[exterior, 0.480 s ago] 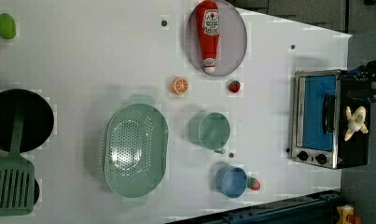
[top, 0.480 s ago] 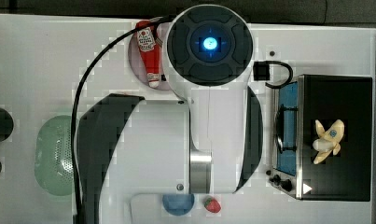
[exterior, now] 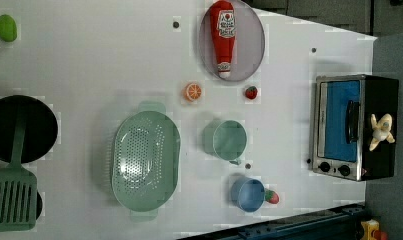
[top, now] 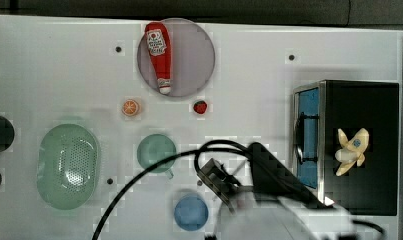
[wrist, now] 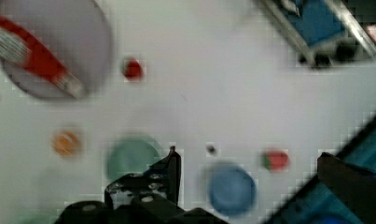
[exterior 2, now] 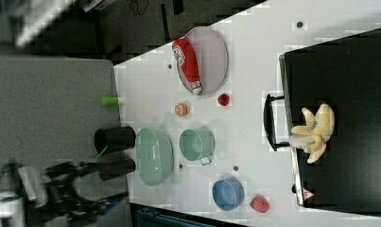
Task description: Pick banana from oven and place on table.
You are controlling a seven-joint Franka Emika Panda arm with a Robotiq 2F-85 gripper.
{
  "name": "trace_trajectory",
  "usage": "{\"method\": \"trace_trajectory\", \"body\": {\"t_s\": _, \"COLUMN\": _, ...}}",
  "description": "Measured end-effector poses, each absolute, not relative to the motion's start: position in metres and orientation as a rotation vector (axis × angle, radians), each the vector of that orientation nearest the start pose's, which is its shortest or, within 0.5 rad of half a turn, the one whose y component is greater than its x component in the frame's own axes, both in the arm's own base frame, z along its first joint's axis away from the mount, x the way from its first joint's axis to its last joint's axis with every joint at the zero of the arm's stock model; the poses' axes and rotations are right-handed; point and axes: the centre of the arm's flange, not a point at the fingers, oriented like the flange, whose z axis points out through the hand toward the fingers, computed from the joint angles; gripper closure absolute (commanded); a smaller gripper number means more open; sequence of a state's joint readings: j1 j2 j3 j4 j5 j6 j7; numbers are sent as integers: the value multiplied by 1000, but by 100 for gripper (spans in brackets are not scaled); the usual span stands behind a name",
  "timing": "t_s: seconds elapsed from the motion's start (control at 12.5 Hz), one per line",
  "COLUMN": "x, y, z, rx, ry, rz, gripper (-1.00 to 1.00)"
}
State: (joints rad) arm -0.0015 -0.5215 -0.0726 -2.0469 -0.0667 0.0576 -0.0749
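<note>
One banana point(top: 351, 150) lies atop the oven point(top: 369, 110), near its front edge.

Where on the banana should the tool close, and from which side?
Probably come straight down from above: the banana lies flat on the oven's black top with open space overhead. Close across its pale central body, between the splayed peel flaps, which look too thin to grip securely.
</note>
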Motion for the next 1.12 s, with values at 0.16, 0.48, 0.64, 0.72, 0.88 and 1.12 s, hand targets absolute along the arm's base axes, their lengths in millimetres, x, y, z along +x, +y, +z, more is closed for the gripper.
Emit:
{"method": "trace_trajectory", "body": {"t_s": 0.16, "x": 391, "y": -67, "z": 693, "rx": -2799, "ry": 1210, "rz": -382, "gripper": -100}}
{"method": "trace_trajectory", "body": {"t_s": 0.48, "x": 434, "y": -162, "z": 636, "rx": -2748, "ry": 1420, "rz": -280, "gripper": -100}}
{"method": "trace_trajectory", "body": {"t_s": 0.64, "x": 453, "y": -203, "z": 571, "rx": -2769, "ry": 1475, "rz": -131, "gripper": -100}}
{"method": "trace_trajectory", "body": {"t_s": 0.72, "x": 457, "y": -222, "z": 540, "rx": -2772, "ry": 1473, "rz": -72, "gripper": -100}}
{"method": "trace_trajectory", "body": {"t_s": 0.88, "x": 457, "y": -265, "z": 484, "rx": -2791, "ry": 1442, "rz": -8, "gripper": -100}}
{"method": "trace_trajectory", "body": {"t_s": 1.12, "x": 441, "y": -332, "z": 440, "rx": -2857, "ry": 1420, "rz": -31, "gripper": -100}}
